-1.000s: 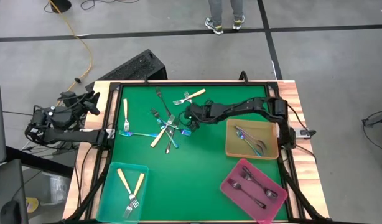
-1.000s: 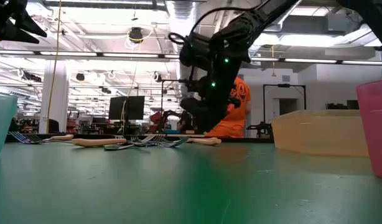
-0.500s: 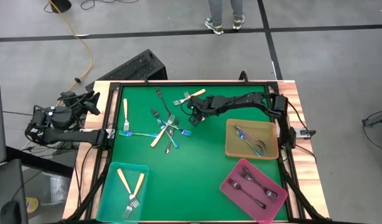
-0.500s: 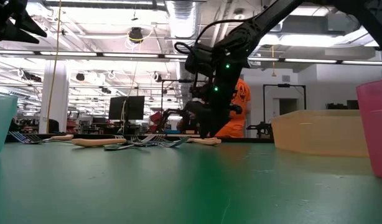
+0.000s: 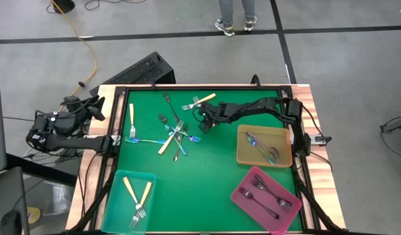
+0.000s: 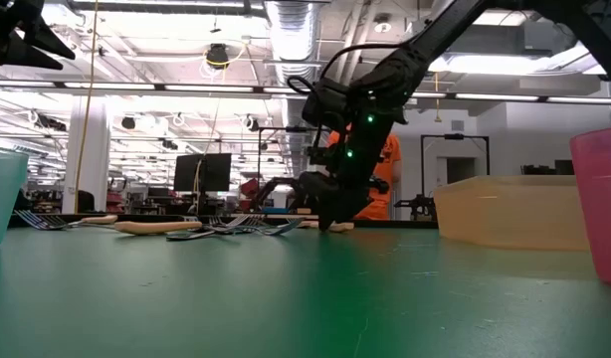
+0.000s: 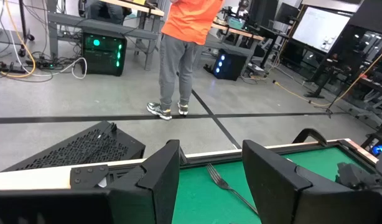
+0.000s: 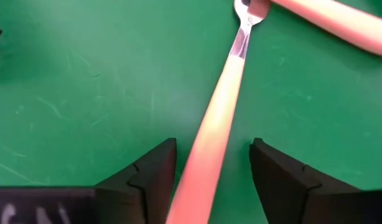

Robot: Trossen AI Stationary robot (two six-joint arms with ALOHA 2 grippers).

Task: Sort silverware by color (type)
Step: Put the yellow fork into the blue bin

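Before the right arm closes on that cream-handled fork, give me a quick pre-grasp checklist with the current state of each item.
1. Right hand open: ok, fingers spread.
2. Cream-handled fork between the fingers: ok, its handle runs through the gap.
3. Hand low enough to grip: ok; the low view shows it near the green mat.
4. Other forks clear of the grip: ok; a second cream handle crosses only at the far end.
5. Teal tray has room: ok, two cream forks inside.
6. Left hand out of the way: ok, parked off the table's left edge.

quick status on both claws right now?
Left claw: open, empty, parked off the table's left edge.
Right claw: open, straddling a cream fork handle, not gripping it yet.
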